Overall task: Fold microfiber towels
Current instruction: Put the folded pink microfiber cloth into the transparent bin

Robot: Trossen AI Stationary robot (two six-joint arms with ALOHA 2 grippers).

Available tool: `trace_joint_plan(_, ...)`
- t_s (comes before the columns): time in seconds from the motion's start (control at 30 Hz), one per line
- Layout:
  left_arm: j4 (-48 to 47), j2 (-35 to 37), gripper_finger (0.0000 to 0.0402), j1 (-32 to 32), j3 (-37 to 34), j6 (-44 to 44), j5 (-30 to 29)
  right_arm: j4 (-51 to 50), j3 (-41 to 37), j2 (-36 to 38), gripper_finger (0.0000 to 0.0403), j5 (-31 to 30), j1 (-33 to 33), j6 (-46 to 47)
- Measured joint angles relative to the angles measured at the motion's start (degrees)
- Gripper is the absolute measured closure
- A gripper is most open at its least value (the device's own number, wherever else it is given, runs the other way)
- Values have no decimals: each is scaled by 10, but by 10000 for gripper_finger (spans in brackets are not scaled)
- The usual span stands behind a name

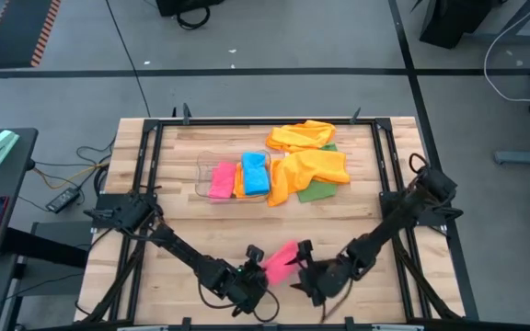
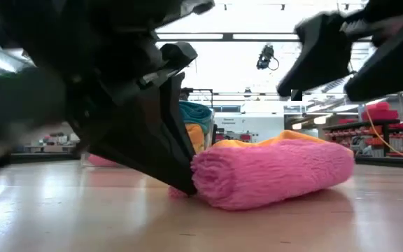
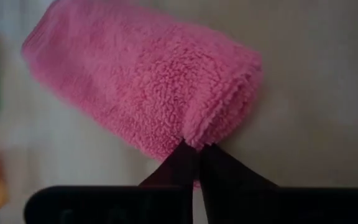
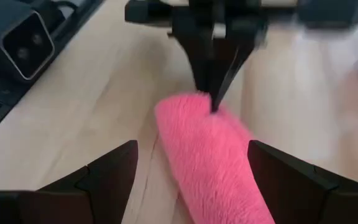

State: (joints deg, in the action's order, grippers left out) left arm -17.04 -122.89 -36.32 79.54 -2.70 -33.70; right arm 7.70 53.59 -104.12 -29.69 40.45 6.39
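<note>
A pink, fuzzy microfiber towel (image 1: 282, 260), already doubled into a thick oblong bundle, lies on the pale wooden table (image 1: 191, 211) near its front edge, between the two arms. The left gripper (image 3: 196, 149) has its dark fingers pinched together on the near end of the bundle, biting only a small tuft at the folded edge. The right gripper (image 4: 191, 171) has its fingers spread wide on either side of the bundle's other end, holding nothing. The step in hand looks like tidying or carrying the folded pink towel, perhaps toward the clear plastic rectangular bin (image 1: 212, 179), where a pink and a blue folded towel already sit. To do it well, the right fingers should close across all layers before any lift, since the left pinch alone is shallow and the fold could spring open. Orange towels (image 1: 309, 165) and a green one wait farther back.
</note>
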Motion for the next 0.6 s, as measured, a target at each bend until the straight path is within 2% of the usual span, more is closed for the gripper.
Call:
trace_joint_plan(0.2,-12,2,392,12,35,-39,66,3,27,-32,89,-69,31,-83)
trace_joint_plan(0.37,-54,3,378,16,68,-69,69,-2,36,-78,89,-82,38,-92)
trace_joint_plan(0.6,-75,3,392,18,93,-101,81,-2,43,-100,89,-182,55,-107)
